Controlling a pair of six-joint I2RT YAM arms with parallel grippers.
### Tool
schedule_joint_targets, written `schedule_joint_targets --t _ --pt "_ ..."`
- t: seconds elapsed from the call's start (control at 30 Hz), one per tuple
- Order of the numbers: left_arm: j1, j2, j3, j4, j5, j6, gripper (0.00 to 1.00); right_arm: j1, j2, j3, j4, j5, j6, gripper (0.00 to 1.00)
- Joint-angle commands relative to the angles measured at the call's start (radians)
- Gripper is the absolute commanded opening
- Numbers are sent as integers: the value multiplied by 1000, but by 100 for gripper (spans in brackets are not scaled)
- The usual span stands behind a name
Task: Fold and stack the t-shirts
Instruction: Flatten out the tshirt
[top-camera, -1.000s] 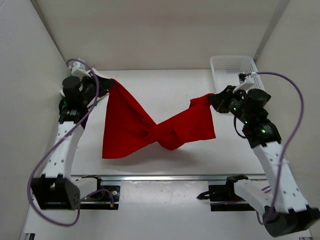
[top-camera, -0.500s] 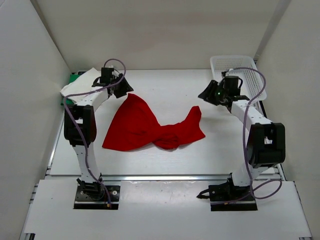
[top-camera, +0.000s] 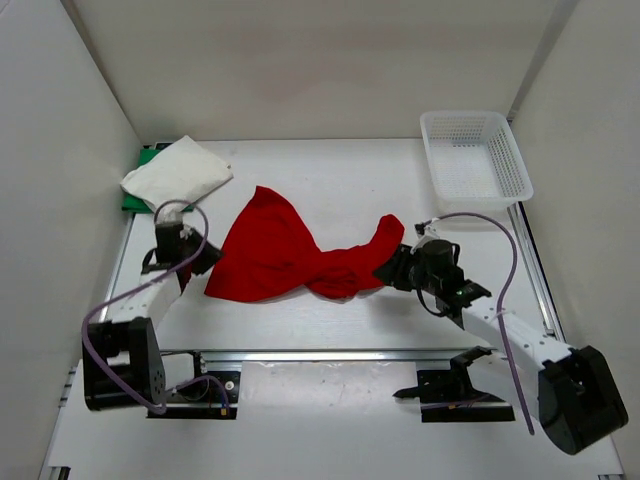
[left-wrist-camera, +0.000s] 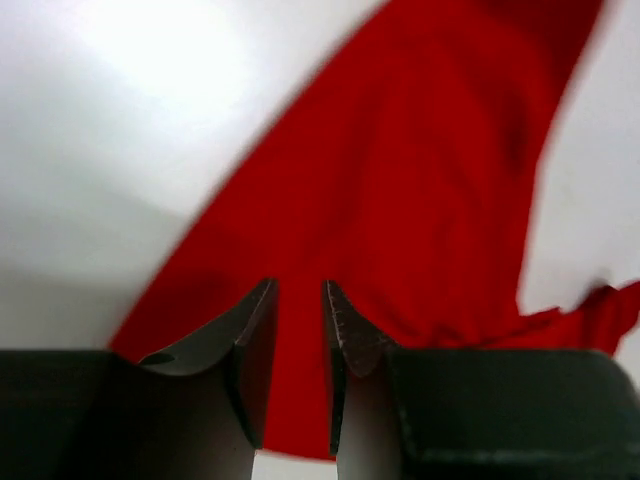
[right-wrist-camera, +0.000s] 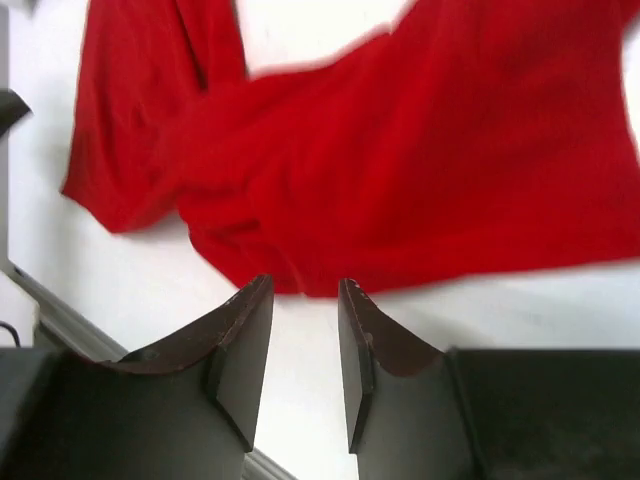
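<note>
Red shirt (top-camera: 275, 255) lies bunched and twisted mid-length, well left of basket (top-camera: 470, 150) and nearer arm bases. Not folded.

White shirt (top-camera: 180, 170) far left of basket, looks folded, lying on green shirt (top-camera: 143, 160); only green edge shows.

My judgement: two stacked, red one left to spread, fold, add on top.

My left claw (left-wrist-camera: 298, 285): jaws narrowly apart, nothing clamped, at red shirt's end farthest from basket.

My right claw (right-wrist-camera: 304, 283): jaws apart, empty, just short of the end nearest basket.
</note>
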Motion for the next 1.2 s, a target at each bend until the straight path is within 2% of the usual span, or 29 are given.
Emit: schedule_joint_targets --t 0.0,0.13,0.27,0.37,0.5,0.77,0.87,1.17 --pt "108 -133 -161 -15 -15 -48 35 40 -127 -42 48 32 19 31" --pt "129 -259 -223 -131 -134 -14 36 100 -204 -73 11 43 -5 32" --pt "148 -362 -254 -186 -187 -31 40 105 -242 -108 14 20 -6 32" --pt "159 -367 -291 -191 -188 -45 42 105 -265 -116 17 4 -15 32" --pt "161 -339 -329 -170 -185 -74 38 102 -279 -120 17 -5 -24 32" --pt "132 -313 -376 -98 -193 -124 46 69 -305 -148 26 -34 -27 33" --pt "121 -295 -393 -61 -190 -149 41 72 -300 -148 31 -32 -26 33" --pt "110 -302 -393 -8 -191 -158 8 -13 -284 -176 17 -20 -24 34"
